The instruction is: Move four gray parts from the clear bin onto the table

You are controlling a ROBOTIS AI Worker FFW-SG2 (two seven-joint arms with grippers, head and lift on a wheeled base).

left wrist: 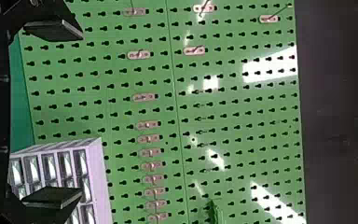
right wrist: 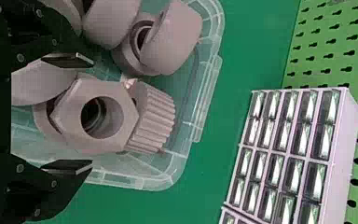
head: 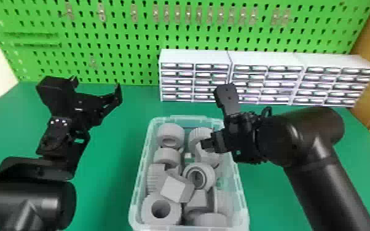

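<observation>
Two fingers of my right gripper (head: 217,144) stand apart over the clear bin (head: 245,199), with nothing clamped between them. From the wrist I see a gray hexagonal part (right wrist: 72,114) below them, lined up with the gap; whether either finger touches it, I can't tell. Just past the fingertips, against that hexagonal piece, lies a gray ribbed part (right wrist: 157,122). More gray parts (head: 173,189) fill the bin to the left of the fingers and on the near side of them. My left gripper (head: 96,86) is parked above the green table (head: 110,153), well to the left of the bin, its fingers spread and empty, the green pegboard (head: 116,40) ahead of them. White drawer cabinets (head: 195,58) stand on the table, beyond the right gripper's fingers.
</observation>
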